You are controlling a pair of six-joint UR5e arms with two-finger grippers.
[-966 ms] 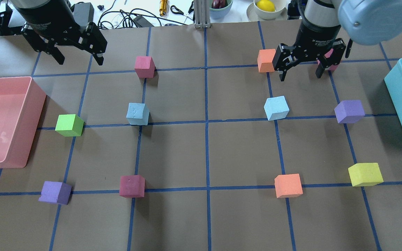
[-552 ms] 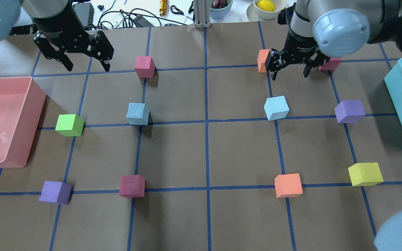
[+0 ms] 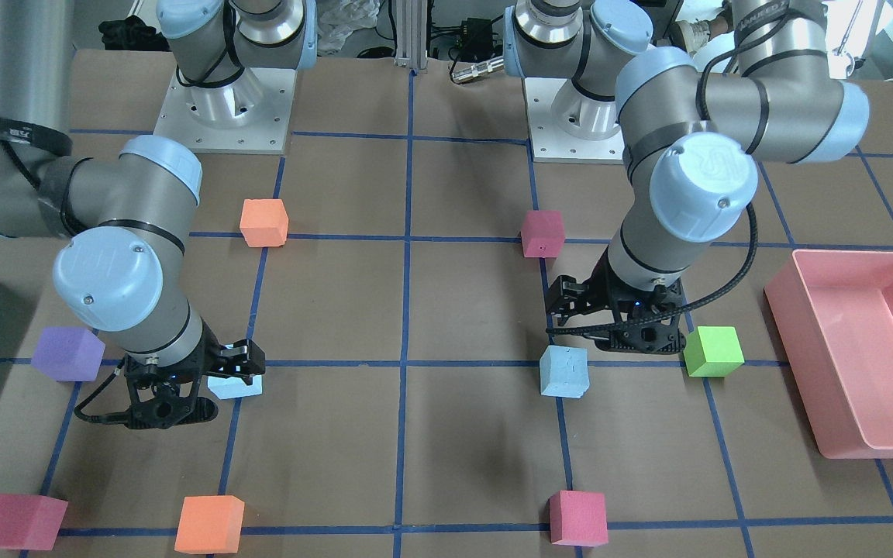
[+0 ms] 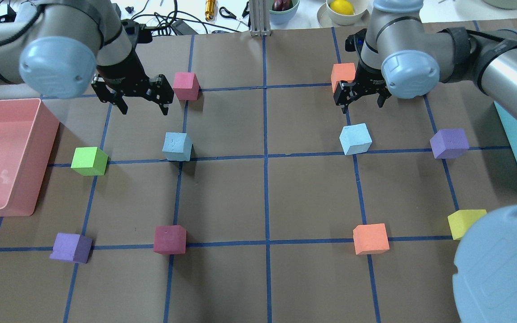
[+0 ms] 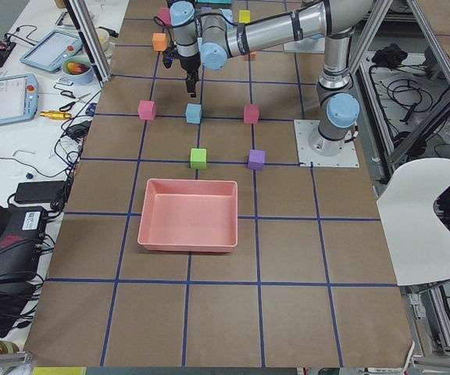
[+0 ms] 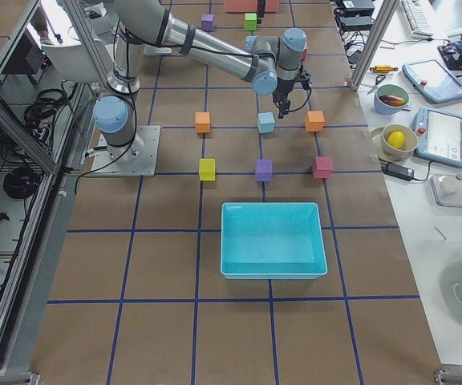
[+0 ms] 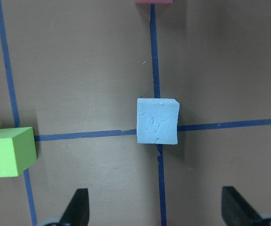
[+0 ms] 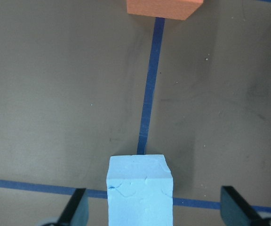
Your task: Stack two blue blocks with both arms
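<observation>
Two pale blue blocks lie apart on the brown table, the left one (image 4: 177,146) and the right one (image 4: 355,139). My left gripper (image 4: 144,106) is open and empty, raised beyond and left of the left block. In the left wrist view that block (image 7: 157,121) lies ahead of the open fingers (image 7: 76,209). My right gripper (image 4: 362,102) is open and empty, raised just beyond the right block. In the right wrist view that block (image 8: 140,190) sits between the open fingers (image 8: 75,207) at the frame's bottom. In the front view the right block (image 3: 237,386) is partly hidden by the gripper.
A pink bin (image 4: 38,134) stands at the left edge, a teal bin (image 4: 516,130) at the right. A green cube (image 4: 89,161), a crimson cube (image 4: 186,85), an orange cube (image 4: 342,74) and a purple cube (image 4: 449,143) lie near the blocks. More cubes lie nearer the robot.
My left gripper has moved right and toward the left blue block. My right gripper has moved left to above the right blue block. Both stay open; no cube has moved.
</observation>
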